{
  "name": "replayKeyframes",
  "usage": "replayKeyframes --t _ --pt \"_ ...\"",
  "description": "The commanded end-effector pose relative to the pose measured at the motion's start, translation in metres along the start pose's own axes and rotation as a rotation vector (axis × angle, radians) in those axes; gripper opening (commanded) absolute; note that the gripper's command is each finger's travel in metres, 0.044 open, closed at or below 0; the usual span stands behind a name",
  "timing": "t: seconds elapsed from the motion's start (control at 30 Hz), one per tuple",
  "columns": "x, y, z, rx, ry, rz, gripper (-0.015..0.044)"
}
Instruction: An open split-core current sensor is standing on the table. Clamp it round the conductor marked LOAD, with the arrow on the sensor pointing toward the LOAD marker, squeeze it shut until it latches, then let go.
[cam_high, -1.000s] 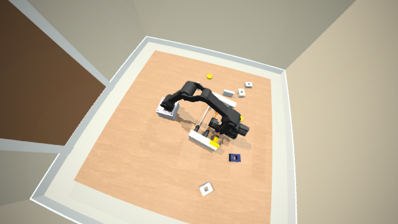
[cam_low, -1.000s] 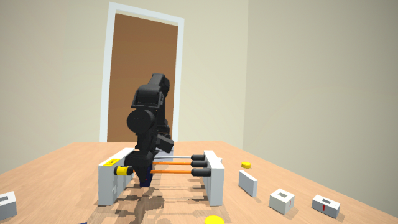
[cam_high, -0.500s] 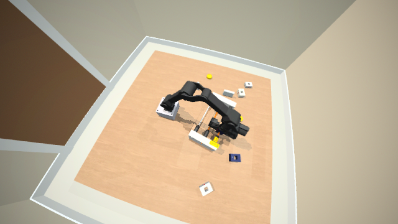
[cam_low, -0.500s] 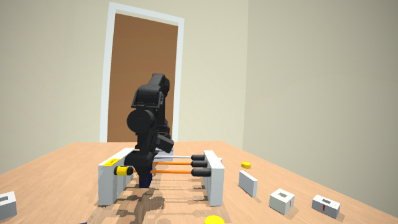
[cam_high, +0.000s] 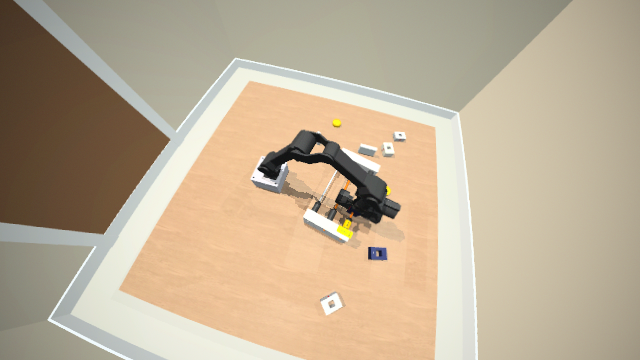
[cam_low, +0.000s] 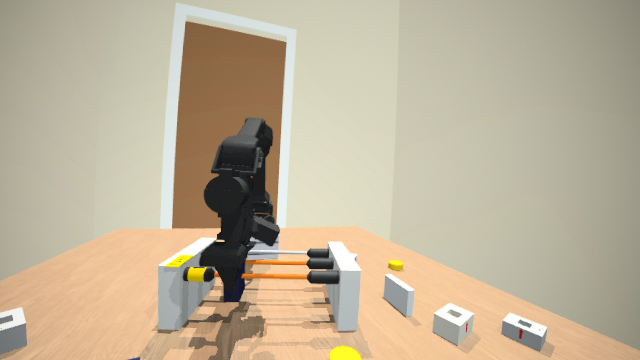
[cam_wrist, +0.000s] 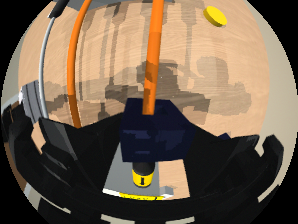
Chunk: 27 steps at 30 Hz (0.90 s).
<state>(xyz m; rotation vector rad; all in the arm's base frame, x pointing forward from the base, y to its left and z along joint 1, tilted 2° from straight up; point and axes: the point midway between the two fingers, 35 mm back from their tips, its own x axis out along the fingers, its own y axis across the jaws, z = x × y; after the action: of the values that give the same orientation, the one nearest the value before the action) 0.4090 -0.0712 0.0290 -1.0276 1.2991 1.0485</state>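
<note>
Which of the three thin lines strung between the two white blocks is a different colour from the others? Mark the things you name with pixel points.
The pale grey line (cam_high: 327, 184) (cam_low: 282, 252) (cam_wrist: 42, 75), the outermost one on the side toward the arm's base (cam_high: 256, 181); the other two are orange.

high top view, table-level exterior, close wrist view

Walls (cam_high: 550, 150) (cam_low: 500, 100): plain beige. Door (cam_high: 65, 135) (cam_low: 230, 125): brown, white-framed. Tabletop (cam_high: 225, 240) (cam_low: 115, 280) (cam_wrist: 175, 25): pale wood grain, carried shadows.
</note>
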Motion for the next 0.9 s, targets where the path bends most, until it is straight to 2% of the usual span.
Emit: replayKeyframes --t 0.0,0.2,0.87 --pt "0.0 0.001 0.0 0.0 0.0 -0.025 0.0" --pt "-0.0001 0.0071 0.0 0.0 0.0 -0.133 0.0" --pt "0.0015 0.0091 0.0 0.0 -0.001 -0.136 0.0"
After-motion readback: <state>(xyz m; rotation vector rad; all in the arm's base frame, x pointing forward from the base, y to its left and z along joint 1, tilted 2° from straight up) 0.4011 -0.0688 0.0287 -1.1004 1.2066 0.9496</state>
